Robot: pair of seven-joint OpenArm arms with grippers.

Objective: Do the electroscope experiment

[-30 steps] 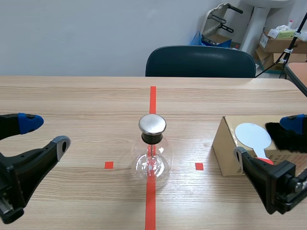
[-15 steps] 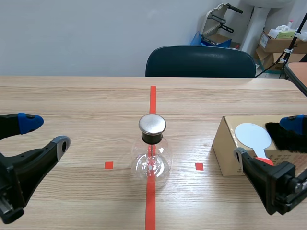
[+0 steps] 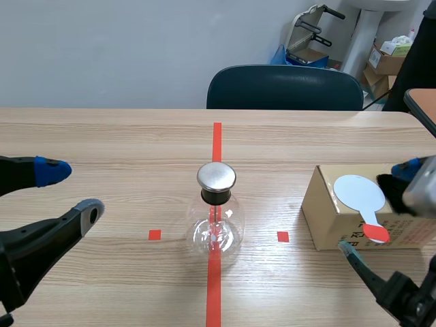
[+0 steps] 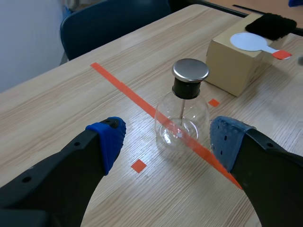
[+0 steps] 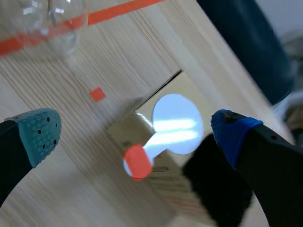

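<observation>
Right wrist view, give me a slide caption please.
Open right hand poised over the white paddle and black cloth atop the cardboard box, glass electroscope beyond.

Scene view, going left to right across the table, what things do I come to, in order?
Left gripper → glass electroscope → cardboard box. The white paddle, the black pad and the right gripper overlap the box, so I leave them unordered.
</observation>
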